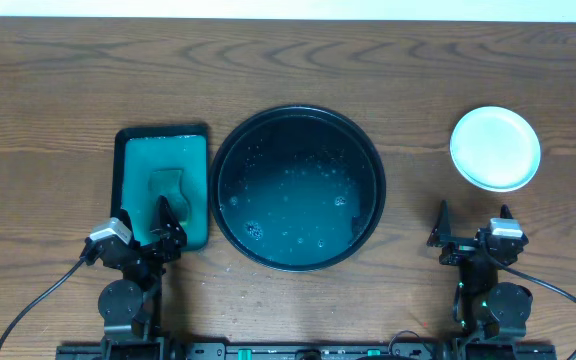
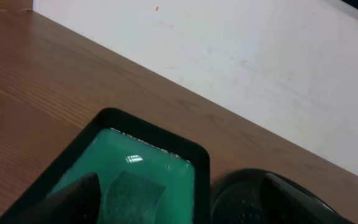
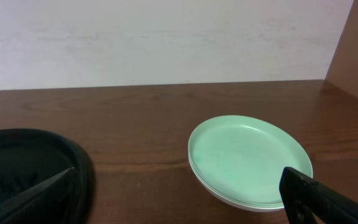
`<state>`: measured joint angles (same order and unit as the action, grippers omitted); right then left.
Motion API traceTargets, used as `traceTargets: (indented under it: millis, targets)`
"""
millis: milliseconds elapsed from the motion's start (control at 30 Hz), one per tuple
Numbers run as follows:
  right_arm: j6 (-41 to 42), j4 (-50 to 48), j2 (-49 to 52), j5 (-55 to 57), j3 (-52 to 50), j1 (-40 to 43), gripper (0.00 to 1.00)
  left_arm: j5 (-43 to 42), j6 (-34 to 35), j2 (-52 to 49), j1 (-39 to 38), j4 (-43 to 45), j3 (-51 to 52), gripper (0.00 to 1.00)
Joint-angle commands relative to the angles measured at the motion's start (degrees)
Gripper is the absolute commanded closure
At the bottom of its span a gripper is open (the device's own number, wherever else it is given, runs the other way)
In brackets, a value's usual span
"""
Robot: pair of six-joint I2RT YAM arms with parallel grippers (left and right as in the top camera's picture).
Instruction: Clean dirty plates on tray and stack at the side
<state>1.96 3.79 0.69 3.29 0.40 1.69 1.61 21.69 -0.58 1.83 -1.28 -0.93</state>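
Jaws of both grippers stand wide apart and empty. The plates [image 1: 495,148] sit stacked on the table [image 1: 68,80], right of the black tray [image 1: 230,150], with the right gripper [image 1: 475,213] near them. The left gripper [image 1: 151,222] hangs over the green sponge tray [image 1: 128,160].

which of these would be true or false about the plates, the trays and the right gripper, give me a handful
1. A plate lies in the black tray. False: it holds no plate, only droplets.
2. The stack of plates sits on the table to the right of the black tray. True.
3. The right gripper is shut on a plate. False: it is open and empty, apart from the stack, on the near side of it.
4. A sponge lies in the green tray. True.
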Motion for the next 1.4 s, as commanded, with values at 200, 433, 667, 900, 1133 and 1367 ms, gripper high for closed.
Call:
traceTargets:
  millis: [200, 433, 667, 900, 1133, 1367]
  targets:
    - [0.6, 0.1, -0.4, 0.9, -0.1, 0.5, 0.01, 0.4, -12.9, 0.3, 0.2, -2.8, 0.7, 0.18]
    - [0.6, 0.1, -0.4, 0.9, -0.1, 0.5, 0.01, 0.3, -22.9, 0.3, 0.2, -2.8, 0.7, 0.18]
    - [0.6, 0.1, -0.4, 0.9, -0.1, 0.5, 0.01, 0.3, -32.3, 0.3, 0.2, -2.8, 0.7, 0.18]
    - [0.6, 0.1, -0.4, 0.9, -0.1, 0.5, 0.01, 0.3, -35.0, 0.3, 0.2, -2.8, 0.7, 0.18]
    - [0.6, 0.1, -0.4, 0.9, -0.1, 0.5, 0.01, 0.3, -34.9, 0.3, 0.2, -2.8, 0.7, 0.18]
    - [0.6, 0.1, -0.3, 0.9, -0.1, 0.5, 0.01, 0.3, -34.9, 0.3, 0.2, -2.8, 0.7, 0.18]
